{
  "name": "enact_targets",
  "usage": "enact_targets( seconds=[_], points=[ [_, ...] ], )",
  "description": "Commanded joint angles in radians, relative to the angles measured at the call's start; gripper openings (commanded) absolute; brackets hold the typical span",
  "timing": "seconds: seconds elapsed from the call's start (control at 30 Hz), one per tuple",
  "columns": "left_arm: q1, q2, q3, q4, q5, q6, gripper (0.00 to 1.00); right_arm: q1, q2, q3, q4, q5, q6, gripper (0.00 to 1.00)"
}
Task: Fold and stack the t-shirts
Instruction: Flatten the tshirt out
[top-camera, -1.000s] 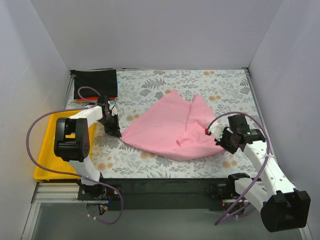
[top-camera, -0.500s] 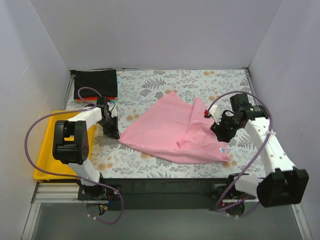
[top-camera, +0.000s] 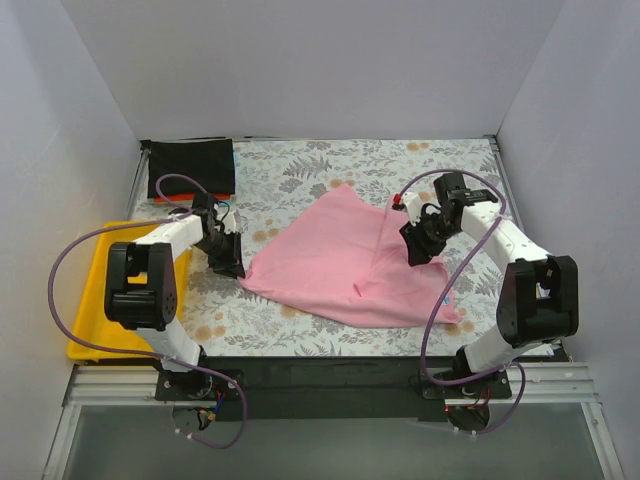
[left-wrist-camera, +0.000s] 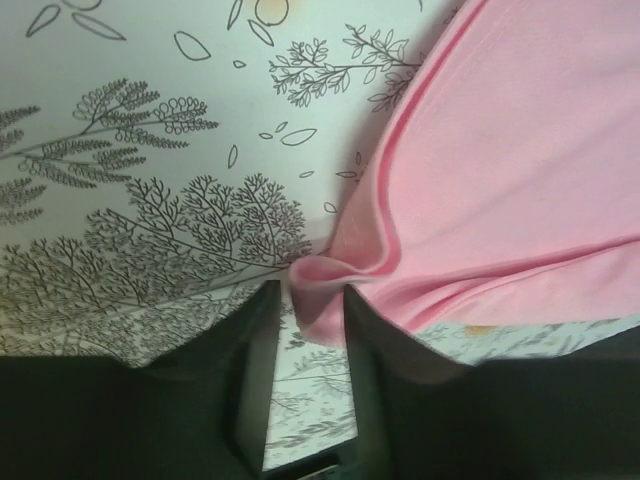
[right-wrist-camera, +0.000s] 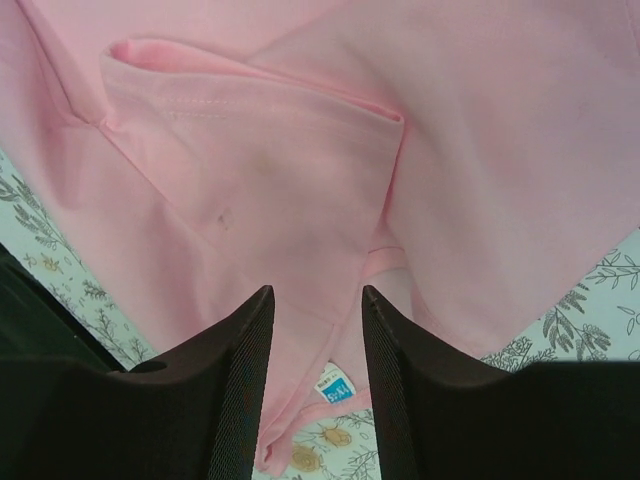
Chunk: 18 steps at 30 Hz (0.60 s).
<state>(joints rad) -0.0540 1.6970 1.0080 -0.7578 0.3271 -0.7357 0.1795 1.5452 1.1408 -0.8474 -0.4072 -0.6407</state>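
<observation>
A: Status on L side?
B: Left gripper (left-wrist-camera: 312, 295) opening, letting go of corner of light pink soft cloth t-shirt (top-camera: 330, 262), edge bunched btwn its fingertips.
A: And R?
B: Right gripper (right-wrist-camera: 315, 300): fingers apart, nothing btwn them, over same shirt's folded flap; small blue-and-white size label (right-wrist-camera: 336, 386) just beside its tips. Shirt lies rumpled on grey-and-orange floral table cloth (top-camera: 300, 170).

The floral-clothed table (top-camera: 300, 180) bears a rumpled pink t-shirt (top-camera: 330, 260), a folded black t-shirt (top-camera: 190, 165) and a yellow tray (top-camera: 85, 320)
</observation>
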Motion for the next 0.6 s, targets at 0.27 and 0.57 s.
enact_targets(
  seconds=[0.27, 0.57],
  points=[
    [0.005, -0.100, 0.139, -0.075, 0.081, 0.133, 0.46, 0.037, 0.147, 0.071, 0.142, 0.011, 0.076, 0.52],
    [0.005, -0.129, 0.152, -0.103, 0.124, 0.150, 0.49, 0.040, 0.257, 0.146, 0.174, 0.010, 0.090, 0.57]
  ],
)
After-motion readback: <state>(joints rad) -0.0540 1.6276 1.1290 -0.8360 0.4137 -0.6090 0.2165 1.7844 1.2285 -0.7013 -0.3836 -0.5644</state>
